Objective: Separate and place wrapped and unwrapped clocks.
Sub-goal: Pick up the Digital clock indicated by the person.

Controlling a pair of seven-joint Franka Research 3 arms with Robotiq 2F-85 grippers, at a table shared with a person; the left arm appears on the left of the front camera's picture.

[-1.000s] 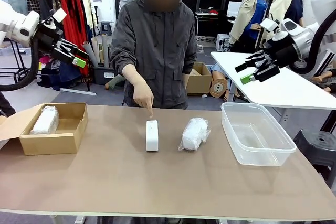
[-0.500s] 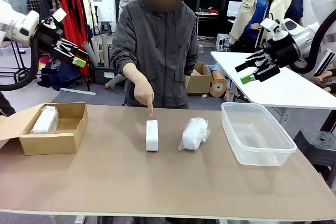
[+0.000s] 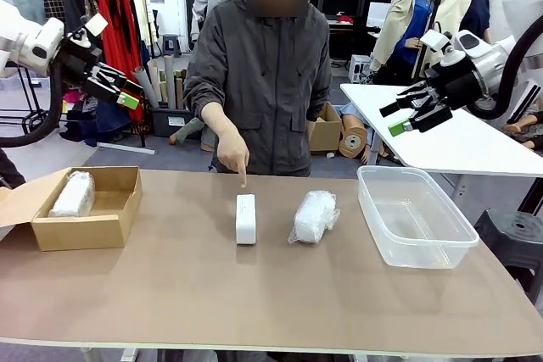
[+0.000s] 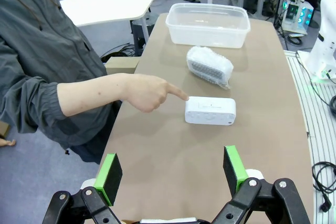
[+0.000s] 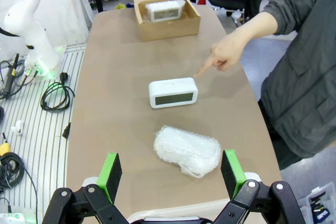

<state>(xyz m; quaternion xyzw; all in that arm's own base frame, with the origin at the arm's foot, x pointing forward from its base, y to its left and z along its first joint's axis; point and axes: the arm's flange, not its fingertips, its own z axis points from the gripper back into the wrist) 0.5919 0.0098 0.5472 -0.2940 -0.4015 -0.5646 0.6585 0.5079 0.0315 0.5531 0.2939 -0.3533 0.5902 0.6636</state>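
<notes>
Clocks lie on the bench [image 3: 254, 294]: the bare clock [image 3: 245, 218] well left of the tub [image 3: 462, 242], a wrapped clock [image 3: 315, 215] just beside the tub, and another bundle [image 3: 73, 194] in the box [image 3: 119, 209] far left of it. A person's hand [image 3: 231, 154] points at the bare clock, which looks stiff, light and slippery; its long flat sides suit a pinch. The left gripper [image 3: 127, 91] and right gripper [image 3: 390, 120] hang spread apart, empty.

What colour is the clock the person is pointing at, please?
The clock is plain white, seen best in the right wrist view.
</notes>
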